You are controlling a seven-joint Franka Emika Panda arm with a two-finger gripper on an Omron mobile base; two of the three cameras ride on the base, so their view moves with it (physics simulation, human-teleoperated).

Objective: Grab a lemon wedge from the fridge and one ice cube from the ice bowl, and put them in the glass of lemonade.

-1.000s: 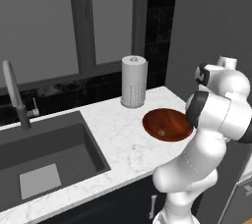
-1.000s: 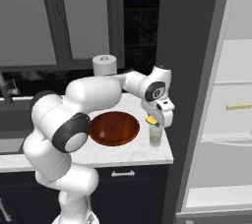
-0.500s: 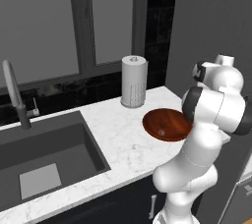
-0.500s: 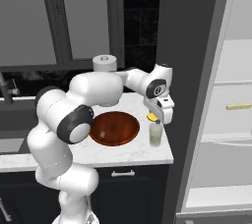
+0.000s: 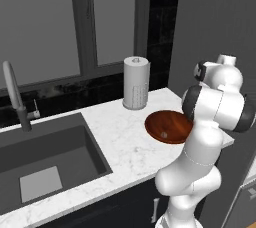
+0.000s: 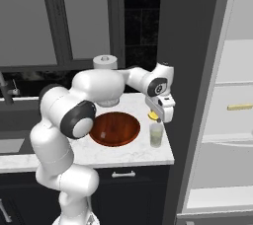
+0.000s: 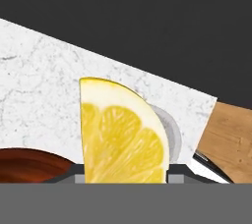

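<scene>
Over the right end of the white marble desk [image 6: 123, 155], the tool [image 6: 159, 116] is hanging just above the glass of lemonade [image 6: 156, 134], its fingers closed on the lemon wedge [image 6: 153, 115]. In the hand view the lemon wedge [image 7: 123, 137] is sitting large between the finger tips, cut face toward the camera, with the glass's pale rim [image 7: 167, 125] peeking out behind it on the desk [image 7: 49, 85]. The ice bowl [image 6: 114, 129] is resting just left of the glass, apart from it; in the left base view the ice bowl [image 5: 167, 126] is showing a tiny pale speck inside, too small to identify. A white paper-towel cylinder [image 5: 136, 82] is standing behind the bowl, and the fridge [image 6: 222, 95] is standing open at the right.
</scene>
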